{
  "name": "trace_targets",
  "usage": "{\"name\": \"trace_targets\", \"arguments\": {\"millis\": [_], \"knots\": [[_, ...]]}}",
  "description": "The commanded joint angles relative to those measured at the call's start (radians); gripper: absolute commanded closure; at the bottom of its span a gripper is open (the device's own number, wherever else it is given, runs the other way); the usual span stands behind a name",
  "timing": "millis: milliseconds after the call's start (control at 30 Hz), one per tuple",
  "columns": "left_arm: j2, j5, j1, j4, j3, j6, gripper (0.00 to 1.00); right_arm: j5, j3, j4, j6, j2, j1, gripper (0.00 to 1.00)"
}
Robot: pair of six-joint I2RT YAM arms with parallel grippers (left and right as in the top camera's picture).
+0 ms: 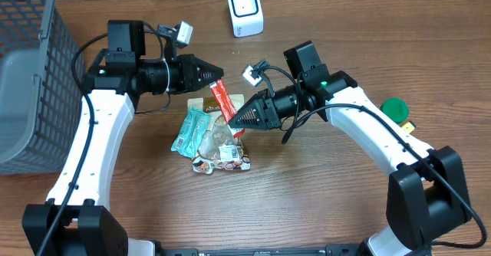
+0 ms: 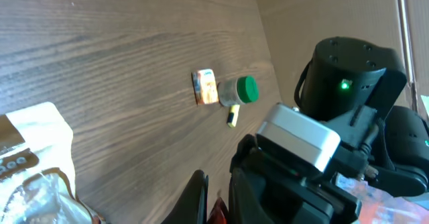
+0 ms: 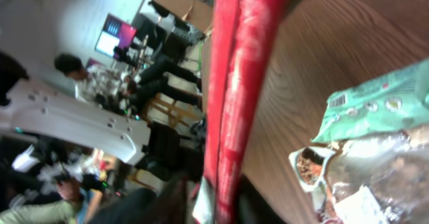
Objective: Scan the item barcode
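A long red packet hangs slanted above the table between both grippers. My left gripper is shut on its upper end; in the left wrist view the red packet shows as a sliver between the black fingers. My right gripper is at the packet's lower end. In the right wrist view the red packet runs up from between its fingers, which stand slightly apart on either side. The white scanner stands at the back of the table. No barcode on the packet shows.
Under the red packet lies a pile of snack bags: a green packet and a clear bag. A grey basket fills the left edge. A green-lidded jar and a small orange box sit at the right.
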Motion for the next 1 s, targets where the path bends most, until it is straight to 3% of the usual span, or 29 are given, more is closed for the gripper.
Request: {"name": "trace_targets", "arguments": {"millis": [0, 267, 500, 800, 967], "knots": [[0.003, 0.025, -0.007, -0.014, -0.001, 0.013, 0.96, -0.012, 0.016, 0.008, -0.002, -0.032, -0.018, 0.69], [0.003, 0.043, 0.001, -0.014, -0.001, 0.009, 0.96, -0.012, 0.016, 0.008, -0.003, -0.032, -0.042, 0.55], [0.003, 0.234, 0.029, 0.039, -0.001, 0.008, 0.96, -0.012, 0.016, 0.023, -0.003, -0.032, -0.048, 0.53], [0.003, 0.280, 0.036, 0.045, -0.001, 0.008, 0.96, -0.011, 0.015, 0.035, -0.021, -0.032, -0.047, 0.55], [0.003, 0.280, 0.045, 0.045, -0.001, 0.008, 0.96, -0.009, 0.015, 0.040, -0.041, -0.032, -0.047, 0.73]]}}
